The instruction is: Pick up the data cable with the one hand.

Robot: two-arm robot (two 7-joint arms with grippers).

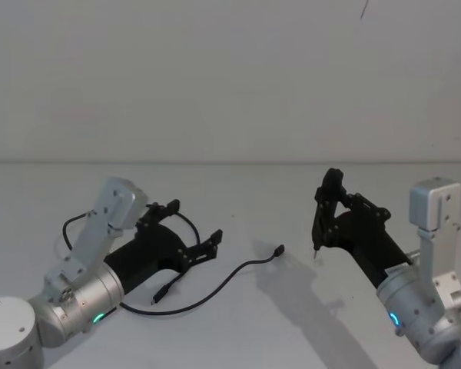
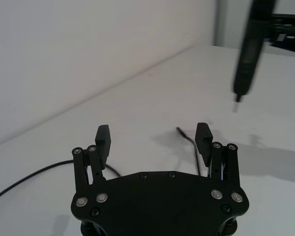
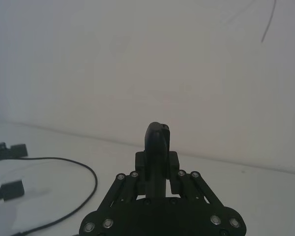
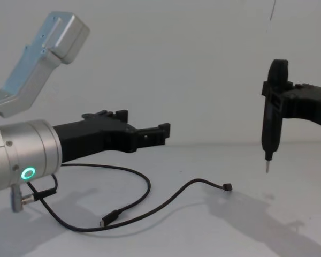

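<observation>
The worktop (image 1: 238, 338) is bare around the data cable (image 1: 223, 280), which lies flat in a loose curve, so there is room to come down on it from above and from the front. The left claw (image 1: 194, 221) hangs over the cable's looped end with its fingers spread and air beneath them. Between the cable's far plug (image 4: 227, 187) and the right claw (image 1: 328, 206) lies an open strip. That claw grips a black pen-shaped tool (image 4: 270, 110) pointing down (its tip well above the surface), the one thing standing on that side. A wall (image 1: 230, 77) closes the far edge.
</observation>
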